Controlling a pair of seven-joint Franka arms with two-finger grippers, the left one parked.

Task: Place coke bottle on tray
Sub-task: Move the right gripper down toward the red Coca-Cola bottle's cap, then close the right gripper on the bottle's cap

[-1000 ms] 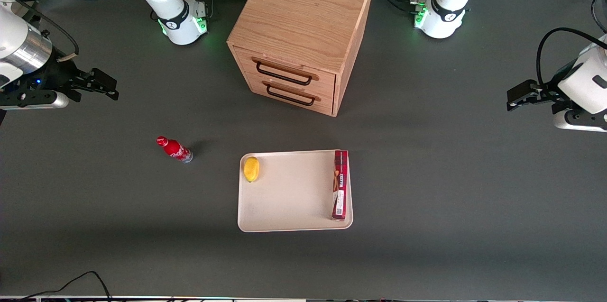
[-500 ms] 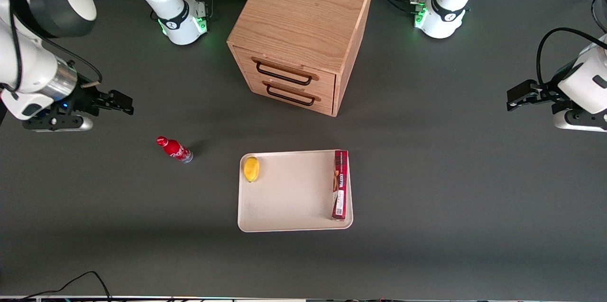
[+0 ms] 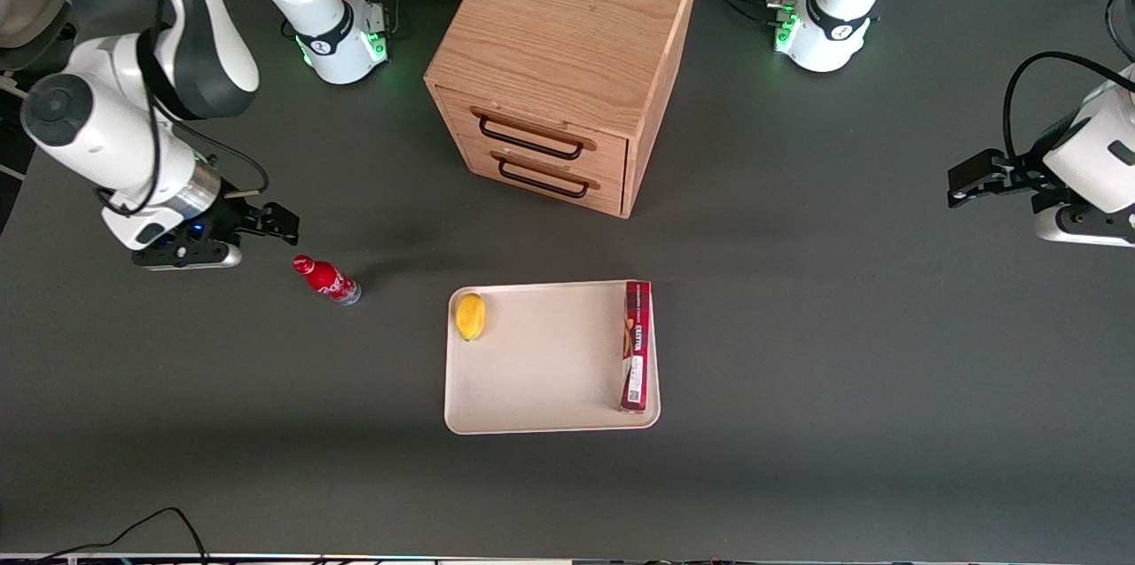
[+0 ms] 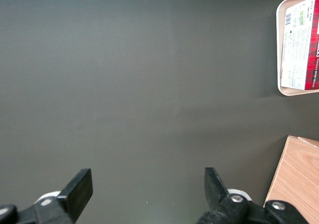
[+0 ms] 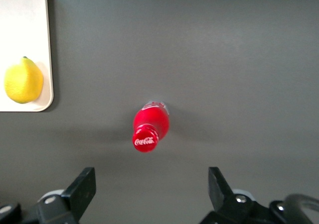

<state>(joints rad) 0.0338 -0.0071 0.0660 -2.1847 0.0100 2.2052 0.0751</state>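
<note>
- Front view: gripper [image 3: 282, 226] moved in from the working arm's end of the tabletop [image 3: 798, 325], now just beside the coke bottle [image 3: 326, 279], fingers spread and empty. Bottle upright on the tabletop, untouched, well apart from the tray [image 3: 541, 370] holding a lemon [image 3: 470, 316] and a long red box [image 3: 636, 345].
- Right wrist view: coke bottle [image 5: 148, 127] ahead of the spread fingers [image 5: 82, 189], not yet between them. Approach nearly done; grasp probably next.
</note>
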